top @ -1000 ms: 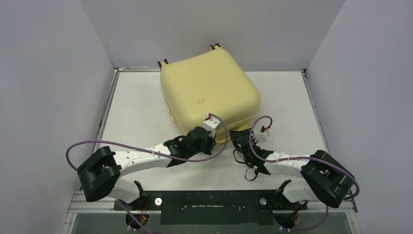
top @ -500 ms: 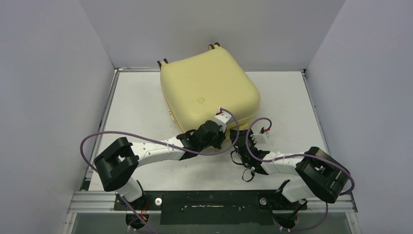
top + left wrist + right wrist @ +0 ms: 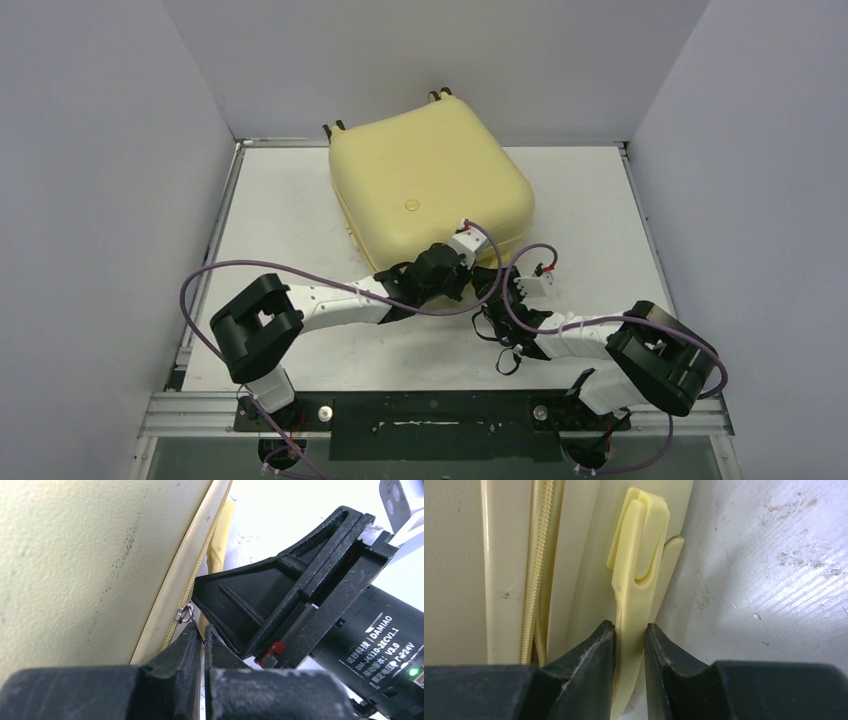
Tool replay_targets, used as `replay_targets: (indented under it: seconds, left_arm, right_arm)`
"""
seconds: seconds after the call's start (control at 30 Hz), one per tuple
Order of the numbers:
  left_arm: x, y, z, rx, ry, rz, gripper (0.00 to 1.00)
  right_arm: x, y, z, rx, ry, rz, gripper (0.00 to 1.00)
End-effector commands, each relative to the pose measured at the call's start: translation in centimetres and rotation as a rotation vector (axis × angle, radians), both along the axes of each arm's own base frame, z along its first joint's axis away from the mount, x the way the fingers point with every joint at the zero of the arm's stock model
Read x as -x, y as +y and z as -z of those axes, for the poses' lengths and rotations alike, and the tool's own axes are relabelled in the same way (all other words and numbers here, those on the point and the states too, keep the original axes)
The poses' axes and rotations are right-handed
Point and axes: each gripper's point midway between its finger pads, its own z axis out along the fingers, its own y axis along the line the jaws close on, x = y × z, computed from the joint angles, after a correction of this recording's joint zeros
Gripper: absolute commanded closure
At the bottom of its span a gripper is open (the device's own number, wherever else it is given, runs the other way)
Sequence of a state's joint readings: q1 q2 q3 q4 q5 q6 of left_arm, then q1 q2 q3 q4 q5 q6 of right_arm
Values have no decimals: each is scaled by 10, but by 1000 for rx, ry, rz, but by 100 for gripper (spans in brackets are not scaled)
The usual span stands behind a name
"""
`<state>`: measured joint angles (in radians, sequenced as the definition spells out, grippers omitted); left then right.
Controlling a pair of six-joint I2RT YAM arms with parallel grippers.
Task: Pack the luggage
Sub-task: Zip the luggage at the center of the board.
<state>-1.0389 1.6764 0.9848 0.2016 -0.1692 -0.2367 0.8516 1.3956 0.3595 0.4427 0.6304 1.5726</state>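
Two arms meet at the near edge of the luggage [image 3: 430, 185], which lies flat and closed on the table [image 3: 280, 210], far-centre, wheels [image 3: 335, 128] at its far edge.

Top view: left gripper [image 3: 455, 276] is against the case's near-right corner, and the right gripper [image 3: 490, 288] sits just beside it to the right, nearly touching. Both sets of fingers are hidden under the wrists, so grip state can't be read from up here. A small round mark [image 3: 411, 206] shows on the lid.

Left wrist view: gives what the top cam misses. Its fingers [image 3: 187, 652] are pressed together, tips right at the seam of the shell. A little metal ring [image 3: 185, 613] on the zipper [image 3: 210, 545] sits just off the tips; whether anything is pinched btw them, can't tell. The right gripper's black body fills the right side, v. close.

Right wrist view: only this view shows the grip clearly. Its fingers [image 3: 594, 645] are clamped on a pale yellow tab [image 3: 636, 570] that sticks out from the case's side (same colour as the shell), one finger each side, both touching it. The zipper runs along the seam to the left, and bare table lies to the right.
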Motion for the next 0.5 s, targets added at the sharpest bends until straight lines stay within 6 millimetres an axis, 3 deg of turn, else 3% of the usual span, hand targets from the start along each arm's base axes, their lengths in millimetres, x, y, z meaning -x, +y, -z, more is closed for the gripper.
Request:
replay_targets:
  seconds: [0.0,0.13,0.2,0.47]
  left_arm:
    - [78,-81,-58,302,67,413,100]
    - [78,-58,-61,294,41,361,64]
    - [76,-44,-64,276,21,326,53]
    - [83,14,-94,285,-25,220,24]
  right_arm:
    - [90,71,40,-3,257,-498,100]
    - [89,56,31,60,232,-480,100]
    - [89,45,27,89,230,-468,99]
    - [88,-2,-5,236,175,-429,59]
